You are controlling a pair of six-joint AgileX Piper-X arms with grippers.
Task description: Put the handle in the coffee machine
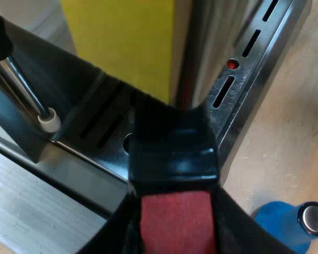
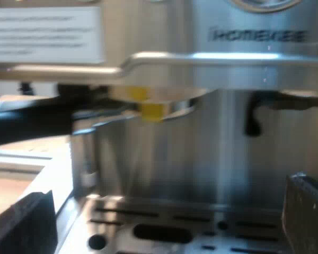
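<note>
The metal holder's dark handle (image 1: 172, 153) with its red end (image 1: 175, 222) lies between the black fingers (image 1: 108, 238) of my left gripper (image 1: 175, 233), which is shut on it above the machine's slotted drip tray (image 1: 103, 124). In the right wrist view the holder (image 2: 159, 108) sits up under the brew head of the espresso machine (image 2: 201, 148). Its dark handle (image 2: 37, 124) sticks out sideways. My right gripper (image 2: 164, 222) is open low over the drip tray (image 2: 164, 233), facing the machine's front, with nothing between its fingers (image 2: 26, 222).
A blue tamper (image 1: 291, 227) with a metal top stands on the wooden table beside the drip tray. A steam wand (image 1: 26, 90) with a white tip hangs by the tray. A yellow panel (image 1: 122, 42) rises behind the handle. A black spout (image 2: 252, 119) hangs at the machine's front.
</note>
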